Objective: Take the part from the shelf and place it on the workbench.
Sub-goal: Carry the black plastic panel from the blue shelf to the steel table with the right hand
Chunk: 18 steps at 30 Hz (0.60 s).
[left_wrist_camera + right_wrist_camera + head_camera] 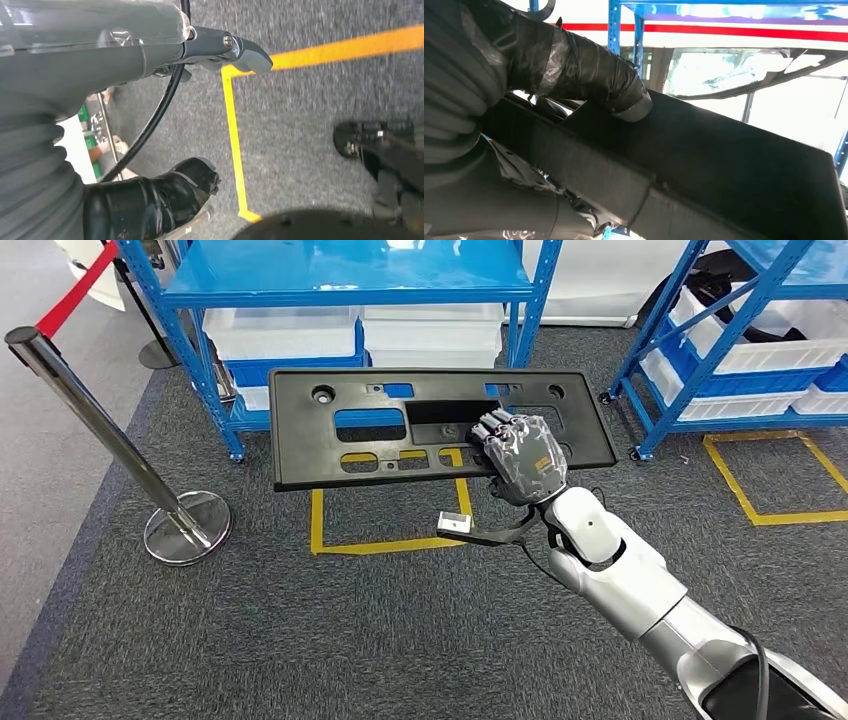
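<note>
Black panel (400, 430), mid-frame, held one-sided by the right hand (520, 455) with fingers clamped, could tip and slip; left hand (150, 200) fingers unclear.

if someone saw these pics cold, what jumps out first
The long black plastic part, full of cut-outs, held flat in mid-air by the robot's right hand in front of the blue shelf. Next, the chrome stanchion with red rope at left and the yellow tape square on the grey carpet below the part.
</note>
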### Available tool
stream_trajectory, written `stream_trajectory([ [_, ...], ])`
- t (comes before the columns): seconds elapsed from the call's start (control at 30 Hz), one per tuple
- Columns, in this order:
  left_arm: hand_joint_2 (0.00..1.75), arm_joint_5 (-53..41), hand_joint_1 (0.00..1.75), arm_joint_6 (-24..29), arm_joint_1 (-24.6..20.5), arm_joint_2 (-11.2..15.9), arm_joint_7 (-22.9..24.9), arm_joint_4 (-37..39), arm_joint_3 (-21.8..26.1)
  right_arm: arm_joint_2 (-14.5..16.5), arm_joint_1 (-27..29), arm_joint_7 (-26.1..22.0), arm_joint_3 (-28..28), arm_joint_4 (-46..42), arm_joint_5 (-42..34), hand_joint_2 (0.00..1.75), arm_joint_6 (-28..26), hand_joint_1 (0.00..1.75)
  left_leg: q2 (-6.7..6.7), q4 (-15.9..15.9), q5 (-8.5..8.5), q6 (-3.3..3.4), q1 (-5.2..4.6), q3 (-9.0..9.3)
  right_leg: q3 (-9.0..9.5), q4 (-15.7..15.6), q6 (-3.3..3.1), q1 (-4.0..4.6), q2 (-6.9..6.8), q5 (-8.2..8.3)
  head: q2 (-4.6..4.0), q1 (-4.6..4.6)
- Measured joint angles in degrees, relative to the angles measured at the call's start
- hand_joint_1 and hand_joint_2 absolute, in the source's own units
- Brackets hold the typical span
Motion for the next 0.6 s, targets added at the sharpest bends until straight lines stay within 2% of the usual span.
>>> stream_trajectory([
  [0.03,1.75,0.0,0.00,0.0,0.0,0.0,0.0,0.0,0.1,0.0,0.0,0.0,0.0,0.0,-0.1,1.75,0.1,1.75,0.42,-0.2,0.32,0.58,0.05,-0.13,-0.24,0.3,0.30,-0.08,0.11,-0.21,0.00,0.03],
  [0.07,1.75,0.0,0.00,0.0,0.0,0.0,0.0,0.0,0.2,0.0,0.0,0.0,0.0,0.0,-0.2,1.75,0.2,1.75,0.87,-0.4,0.69,1.18,0.14,-0.31,-0.81,1.5,0.54,-0.19,0.18,-1.20,0.00,0.03],
  [0.1,1.75,0.0,0.00,0.0,-0.1,0.0,0.0,0.1,0.3,0.0,0.0,0.0,0.0,0.1,-0.3,1.75,0.2,1.75,1.37,-0.5,1.05,1.69,0.19,-0.57,-1.80,3.8,0.74,-0.30,0.18,-2.93,0.00,0.04],
  [0.17,1.75,-0.1,0.00,0.0,-0.1,0.1,0.0,0.1,0.4,0.0,0.0,0.0,0.0,0.1,-0.5,1.75,0.3,1.75,2.30,-0.5,1.59,2.23,-0.03,-1.37,-4.64,11.0,1.14,-0.37,0.11,-7.34,0.00,0.04],
  [0.2,1.75,-0.1,0.00,0.0,-0.1,0.1,-0.1,0.2,0.5,0.0,0.0,0.0,0.0,0.2,-0.6,1.75,0.3,1.75,2.76,-0.4,1.79,2.30,-0.14,-1.79,-5.63,14.1,1.28,-0.39,0.10,-8.72,0.00,0.04],
  [0.23,1.75,-0.2,0.00,0.0,-0.1,0.1,-0.1,0.2,0.6,0.0,0.1,0.0,0.0,0.3,-0.7,1.75,0.4,1.75,3.23,-0.2,1.96,2.32,-0.22,-2.18,-5.78,15.5,1.36,-0.40,0.07,-9.13,0.00,0.03],
  [0.27,1.75,-0.2,0.00,0.0,-0.1,0.1,-0.1,0.3,0.7,0.0,0.1,0.0,0.0,0.4,-0.7,1.75,0.5,1.75,3.67,0.0,2.07,2.29,-0.26,-2.52,-4.70,14.6,1.34,-0.40,-0.01,-8.47,0.00,0.04],
  [0.33,1.75,-0.3,0.00,0.0,-0.1,0.1,-0.1,0.4,1.0,0.0,0.0,0.0,0.0,0.4,-0.8,1.75,0.6,1.75,4.56,0.5,2.10,2.13,-0.31,-2.98,-0.12,7.9,1.09,-0.33,-0.88,-5.86,0.00,0.03],
  [0.37,1.75,-0.3,0.00,0.0,-0.2,0.1,-0.1,0.4,1.2,0.0,-0.1,0.0,0.0,0.4,-0.8,1.75,0.6,1.75,4.96,0.7,2.07,1.94,-0.45,-3.16,2.04,4.3,0.88,-0.05,-1.82,-5.00,0.00,0.04],
  [0.4,1.75,-0.3,0.00,0.0,-0.2,0.1,-0.2,0.5,1.3,0.0,-0.2,0.0,0.0,0.4,-0.8,1.75,0.6,1.75,5.28,0.9,2.08,1.69,-0.60,-3.28,3.38,1.9,0.55,0.19,-2.50,-4.55,0.00,0.02],
  [0.43,1.75,-0.3,0.00,0.0,-0.3,0.1,-0.2,0.5,1.4,0.0,-0.3,0.0,0.0,0.4,-0.8,1.75,0.6,1.75,5.62,1.0,2.10,1.40,-0.76,-3.35,3.87,0.6,0.23,0.44,-2.95,-4.56,0.00,0.02],
  [0.47,1.75,-0.3,0.00,0.0,-0.3,0.1,-0.2,0.5,1.4,0.0,-0.4,0.0,0.0,0.4,-0.8,1.75,0.6,1.75,6.00,1.0,2.18,1.10,-0.87,-3.38,3.76,0.5,-0.09,0.67,-2.81,-4.50,0.00,0.02],
  [0.53,1.75,-0.3,0.00,0.0,-0.5,0.1,-0.2,0.6,1.5,-0.1,-0.4,-0.1,0.0,0.4,-1.0,1.75,0.6,1.75,6.28,1.1,2.08,0.44,-0.81,-3.42,3.45,0.3,-0.84,0.48,-1.78,-4.03,0.00,0.02],
  [0.6,1.75,-0.4,0.00,0.0,-0.5,0.2,-0.3,0.6,1.7,-0.1,-0.5,-0.2,0.0,0.4,-1.2,1.75,0.9,1.75,4.17,3.3,0.29,-0.27,-0.58,-4.39,3.24,-0.1,-1.69,0.18,-0.96,-3.48,0.00,0.00],
])
